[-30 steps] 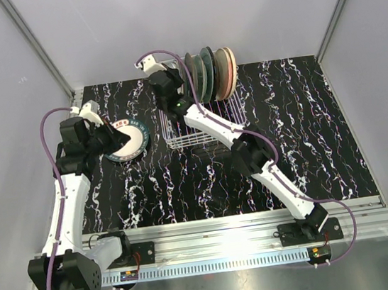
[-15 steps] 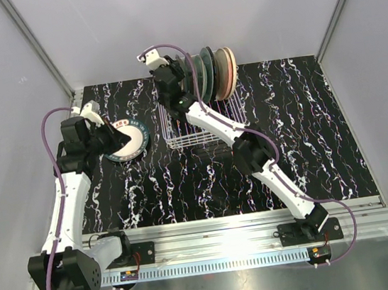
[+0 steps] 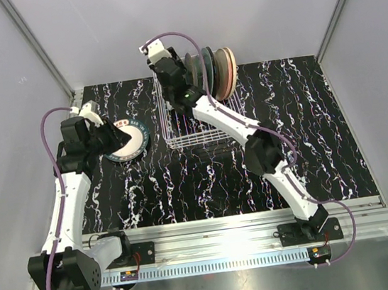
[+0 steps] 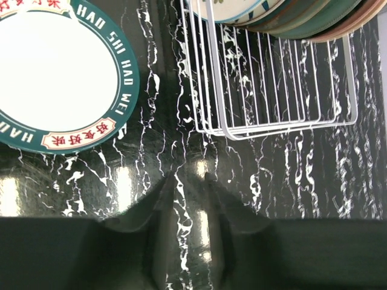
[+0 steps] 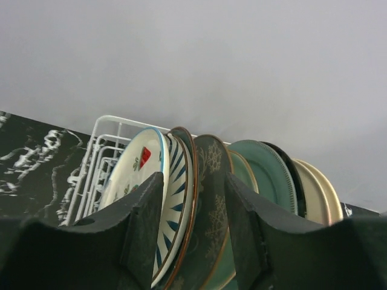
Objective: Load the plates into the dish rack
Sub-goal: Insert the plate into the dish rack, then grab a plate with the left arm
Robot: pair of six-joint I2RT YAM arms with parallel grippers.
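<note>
Left gripper [image 4: 189,177] and right gripper [image 5: 193,178] hold nothing, fingers apart. A green-rimmed plate [image 4: 57,75] lies left of the dish rack [image 4: 272,84]; grab it next.

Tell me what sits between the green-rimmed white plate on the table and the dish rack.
Nothing but bare black marbled table between the green-rimmed plate and the dish rack; the left wrist view shows it plainly.

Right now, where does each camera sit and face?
Top external: above and behind, looking down on the table; left arm and right arm show.
Left wrist: looks down at the green-rimmed plate and the dish rack; its open left gripper shows.
Right wrist: faces the racked plates; its open right gripper shows.
Shared: all three catch the dish rack.
</note>
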